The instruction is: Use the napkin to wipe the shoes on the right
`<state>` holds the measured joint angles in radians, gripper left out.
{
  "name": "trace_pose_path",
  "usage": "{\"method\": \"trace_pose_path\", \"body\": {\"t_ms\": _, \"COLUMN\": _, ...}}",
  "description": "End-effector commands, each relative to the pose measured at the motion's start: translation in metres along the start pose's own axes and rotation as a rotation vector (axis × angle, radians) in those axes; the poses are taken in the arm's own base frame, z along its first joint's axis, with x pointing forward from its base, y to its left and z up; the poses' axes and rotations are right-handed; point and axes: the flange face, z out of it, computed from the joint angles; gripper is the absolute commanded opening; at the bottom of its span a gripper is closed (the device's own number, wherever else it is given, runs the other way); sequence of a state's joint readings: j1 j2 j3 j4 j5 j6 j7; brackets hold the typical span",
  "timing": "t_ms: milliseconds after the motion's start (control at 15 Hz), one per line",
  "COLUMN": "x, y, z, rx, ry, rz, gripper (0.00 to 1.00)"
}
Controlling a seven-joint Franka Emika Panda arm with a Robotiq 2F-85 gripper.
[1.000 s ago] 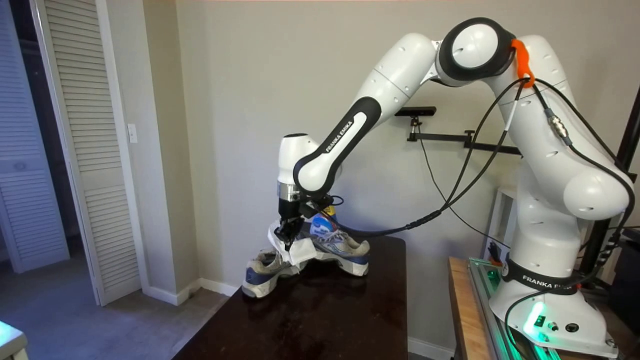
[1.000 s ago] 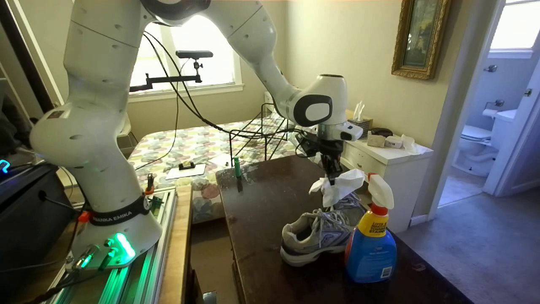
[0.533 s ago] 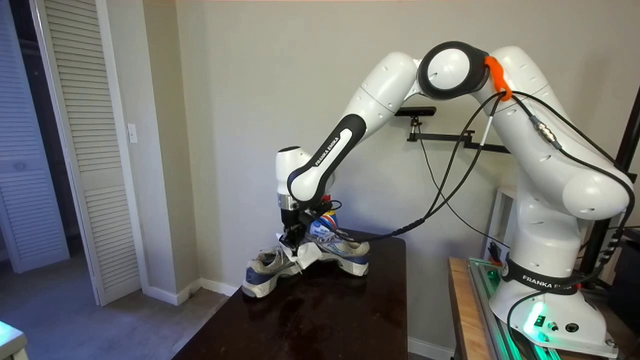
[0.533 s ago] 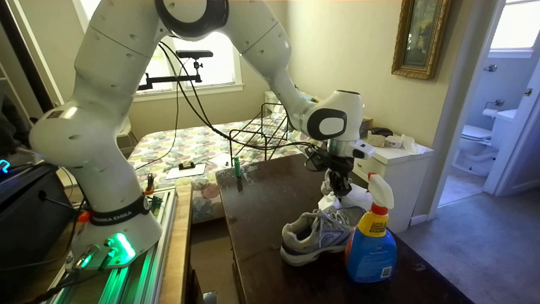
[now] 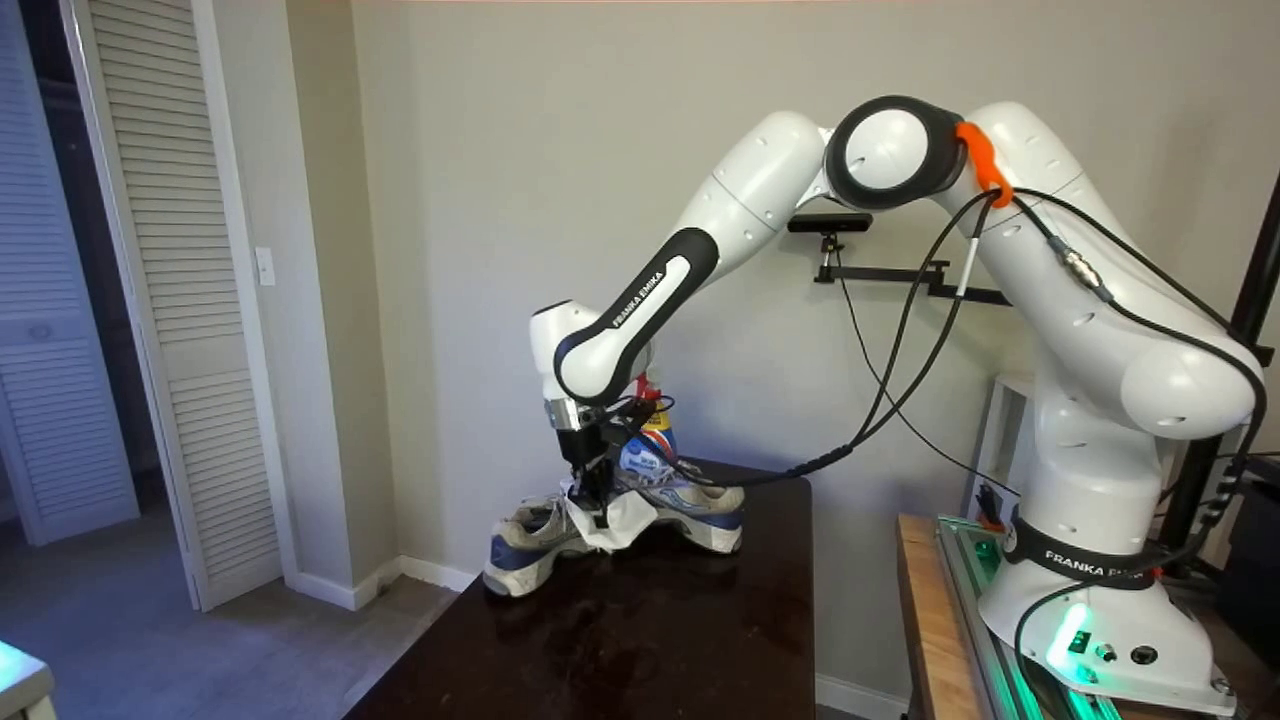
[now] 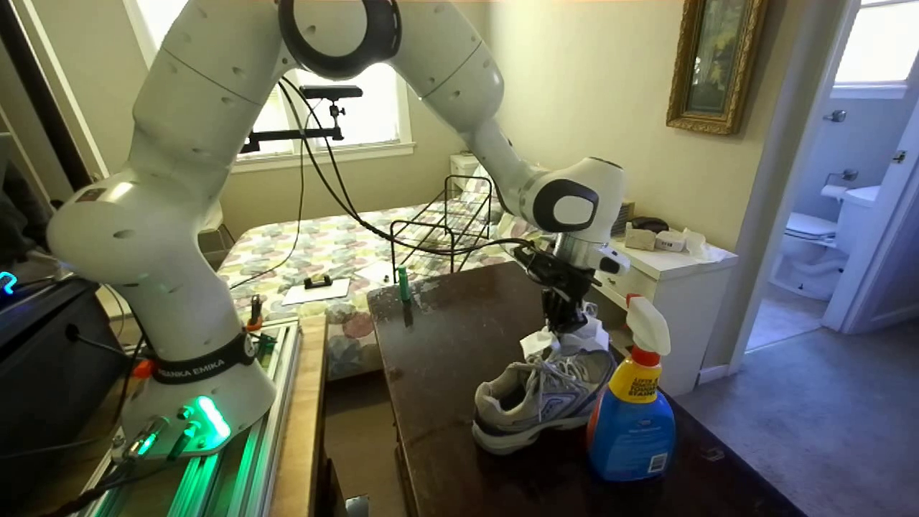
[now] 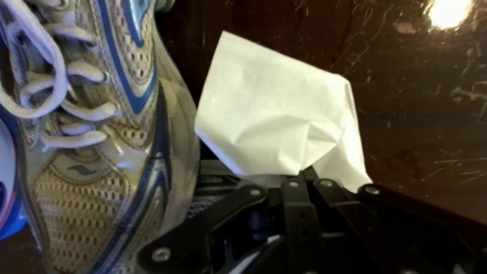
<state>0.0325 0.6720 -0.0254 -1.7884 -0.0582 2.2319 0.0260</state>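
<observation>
Dark counter (image 5: 660, 630) lies beneath the hand (image 7: 302, 176), which pinches the napkin (image 7: 276, 106) beside 1 shoe (image 7: 102, 156); light, soft paper likely tears easily, so hold bunched folds.

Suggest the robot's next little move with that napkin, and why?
I'd probably slide the napkin sideways onto the shoe beside the spray bottle: the gripper has it pinched, but in the wrist view its loose part shows beside that shoe, mostly over the tabletop.

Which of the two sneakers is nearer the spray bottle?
The right-hand sneaker in an exterior view: the spray bottle stands just behind it there. The left-hand sneaker sits farther off, beyond the napkin.
</observation>
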Motion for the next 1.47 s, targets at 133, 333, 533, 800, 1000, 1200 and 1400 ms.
{"method": "trace_pose_path", "body": {"t_ms": 133, "x": -0.004, "y": -0.005, "z": -0.012, "rx": 0.093, "ry": -0.003, "rz": -0.241, "gripper": 0.00}}
{"method": "trace_pose_path", "body": {"t_ms": 333, "x": 0.004, "y": -0.011, "z": -0.004, "rx": 0.062, "ry": 0.019, "rz": -0.261, "gripper": 0.00}}
{"method": "trace_pose_path", "body": {"t_ms": 533, "x": 0.014, "y": -0.018, "z": 0.010, "rx": 0.005, "ry": 0.032, "rz": -0.221, "gripper": 0.00}}
{"method": "trace_pose_path", "body": {"t_ms": 800, "x": 0.023, "y": -0.005, "z": 0.028, "rx": -0.125, "ry": 0.053, "rz": -0.125, "gripper": 0.00}}
{"method": "trace_pose_path", "body": {"t_ms": 1000, "x": 0.021, "y": 0.013, "z": 0.038, "rx": -0.176, "ry": 0.014, "rz": -0.040, "gripper": 0.00}}
{"method": "trace_pose_path", "body": {"t_ms": 1200, "x": 0.008, "y": 0.035, "z": 0.048, "rx": -0.191, "ry": -0.067, "rz": 0.001, "gripper": 0.00}}
{"method": "trace_pose_path", "body": {"t_ms": 1400, "x": 0.005, "y": 0.029, "z": 0.047, "rx": -0.155, "ry": -0.079, "rz": -0.052, "gripper": 0.00}}
